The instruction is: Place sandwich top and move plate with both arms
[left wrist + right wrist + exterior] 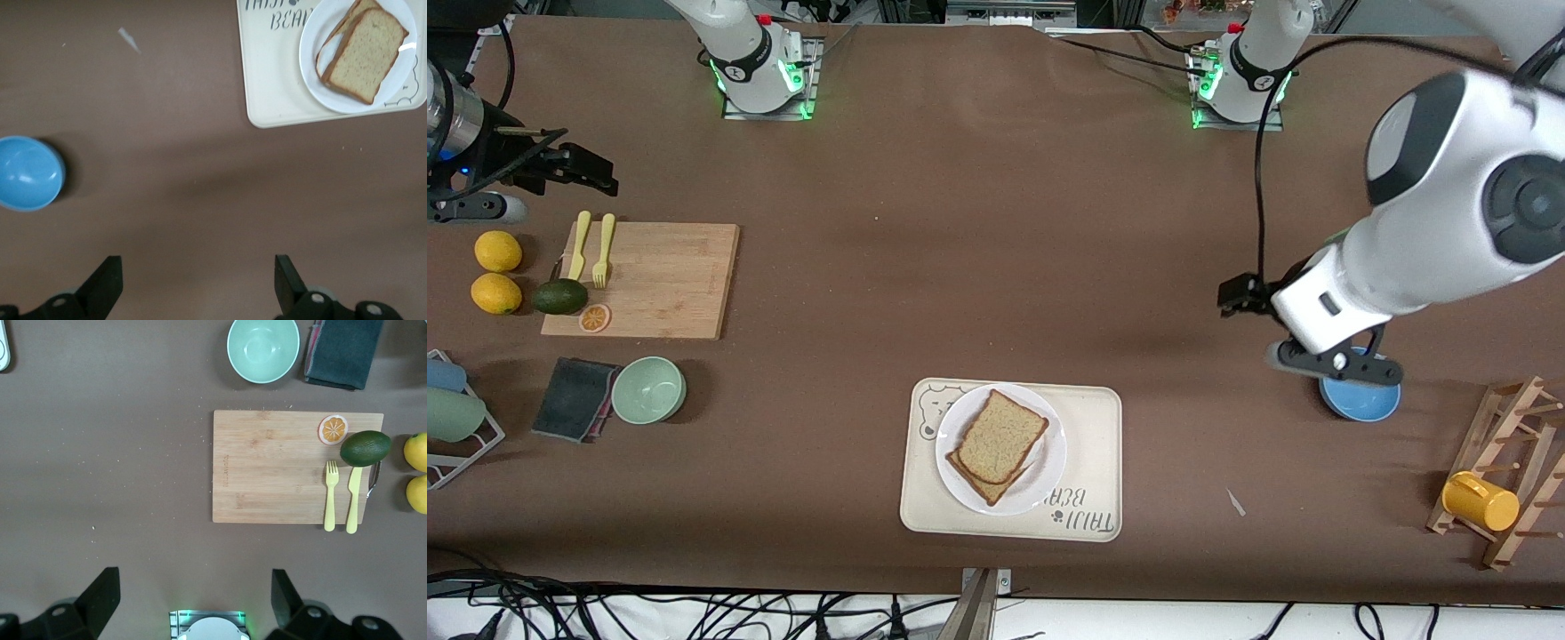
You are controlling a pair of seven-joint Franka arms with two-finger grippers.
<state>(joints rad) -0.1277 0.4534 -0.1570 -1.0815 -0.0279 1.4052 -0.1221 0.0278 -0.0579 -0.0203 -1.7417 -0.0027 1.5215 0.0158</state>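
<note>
The sandwich top (1003, 436) (365, 53), a plain brown bread slice, lies skewed on a second slice (983, 484) on the white plate (1049, 462) (393, 81). The plate rests on a cream bear-printed tray (1089, 418) (273, 73) near the front camera. My left gripper (1334, 364) (198, 280) hangs open and empty over bare table beside a blue bowl, toward the left arm's end. My right gripper (587, 169) (195, 597) is open and empty, high over the table between its base and the cutting board.
A blue bowl (1360, 400) (27, 172) sits under the left hand. A wooden cutting board (663, 280) (280, 467) carries cutlery, an avocado and an orange slice. Near it are a green bowl (649, 388), a dark cloth (574, 397) and lemons (498, 252). A rack holds a yellow cup (1480, 500).
</note>
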